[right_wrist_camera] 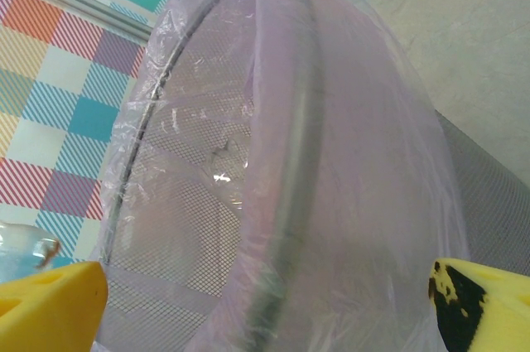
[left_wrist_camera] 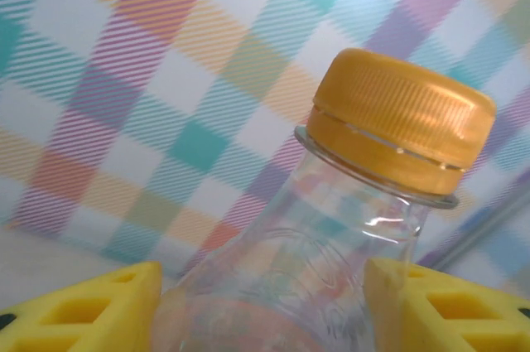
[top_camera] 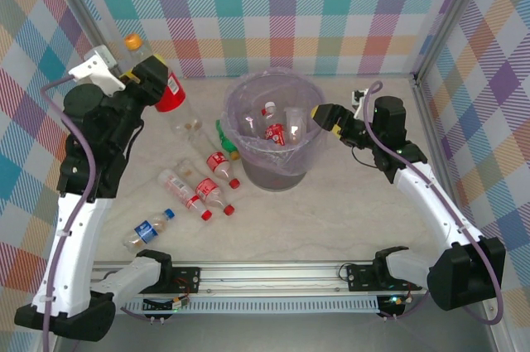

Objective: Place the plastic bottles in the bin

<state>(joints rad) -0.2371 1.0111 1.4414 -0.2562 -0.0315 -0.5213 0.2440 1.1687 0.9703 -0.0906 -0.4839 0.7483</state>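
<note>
Marbled table [top_camera: 348,228] | left jaws clamp clear orange-capped bottle [left_wrist_camera: 315,269] | right jaws apart at lilac-bagged bin [right_wrist_camera: 290,161]

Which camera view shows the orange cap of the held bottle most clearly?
The left wrist view: the orange cap is large there, its ridges and ring visible, above the clear neck between the fingers of the left pincer. The top external view shows it small, atop the bottle that pincer holds.
</note>
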